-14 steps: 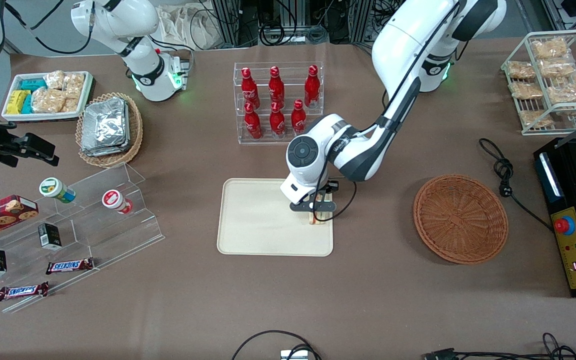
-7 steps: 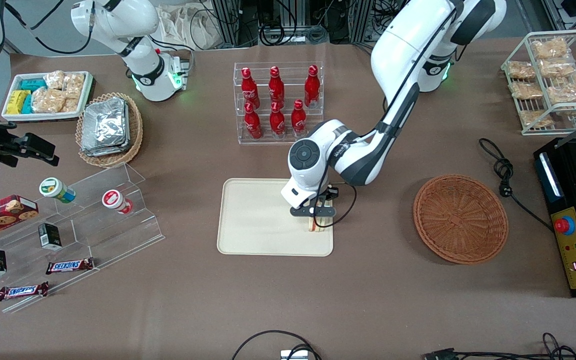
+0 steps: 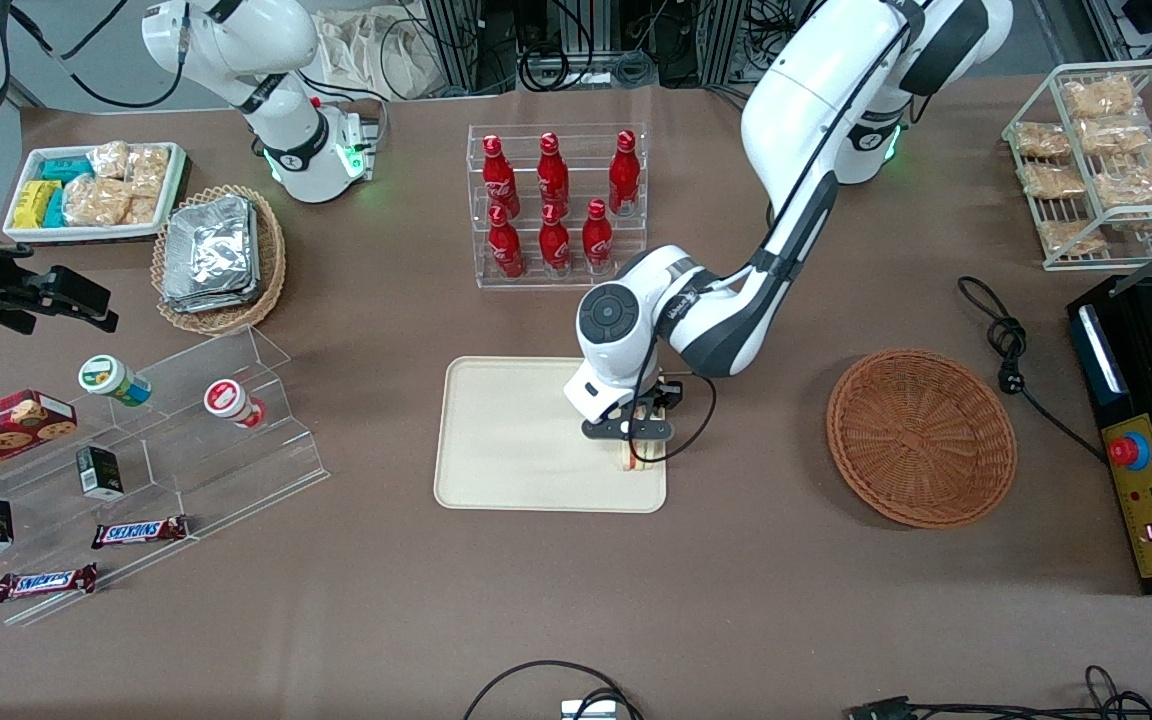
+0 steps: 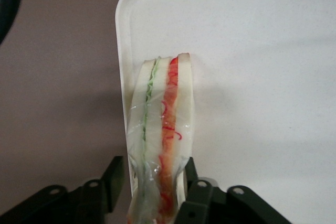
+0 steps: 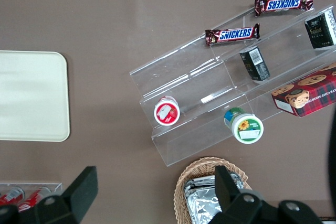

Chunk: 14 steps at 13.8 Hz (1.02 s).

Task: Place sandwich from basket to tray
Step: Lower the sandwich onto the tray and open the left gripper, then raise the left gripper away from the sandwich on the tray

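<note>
The gripper [image 4: 157, 195] is opening its fingers [image 4: 197, 195] around the sandwich [image 4: 160, 129], standing on edge right at the tray [image 4: 262, 51] rim, so I'd guess letting go could tip it onto the counter [image 4: 58, 77].

Evenly and brightly lit from overhead. Soft shadow cast on the table [image 3: 756, 600] under the working arm, beside the tray [image 3: 496, 450]. Slight glare on the acrylic steps [image 5: 210, 98]. Sharp throughout; only the gripper [image 4: 157, 203] close to the wrist lens slightly blurred.
</note>
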### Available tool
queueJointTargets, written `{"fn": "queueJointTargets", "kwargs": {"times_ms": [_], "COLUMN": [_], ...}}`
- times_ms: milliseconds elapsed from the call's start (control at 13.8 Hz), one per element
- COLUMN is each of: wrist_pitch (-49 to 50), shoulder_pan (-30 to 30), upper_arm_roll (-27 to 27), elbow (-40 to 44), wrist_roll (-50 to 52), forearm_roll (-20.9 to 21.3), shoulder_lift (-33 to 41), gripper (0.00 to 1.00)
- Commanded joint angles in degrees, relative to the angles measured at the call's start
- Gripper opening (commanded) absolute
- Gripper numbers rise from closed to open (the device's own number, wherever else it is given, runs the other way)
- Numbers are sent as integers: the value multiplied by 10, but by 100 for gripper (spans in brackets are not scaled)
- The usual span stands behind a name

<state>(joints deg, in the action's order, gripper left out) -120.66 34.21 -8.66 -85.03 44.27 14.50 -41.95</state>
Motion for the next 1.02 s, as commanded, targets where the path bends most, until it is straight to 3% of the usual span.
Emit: {"fn": "queueJointTargets", "kwargs": {"times_ms": [0, 145, 436, 727, 945], "wrist_pitch": [4, 10, 85, 139, 139], "shoulder_pan": [3, 2, -25, -90, -148], "upper_arm_roll": [0, 0, 0, -3, -2], "elbow": [20, 12, 8, -19, -106], "wrist_roll": [51, 126, 120, 46, -65], "forearm_roll": [11, 11, 4, -20, -44], "shoulder_lift": [4, 40, 120, 204, 293], "gripper": [100, 100, 100, 100, 100]}}
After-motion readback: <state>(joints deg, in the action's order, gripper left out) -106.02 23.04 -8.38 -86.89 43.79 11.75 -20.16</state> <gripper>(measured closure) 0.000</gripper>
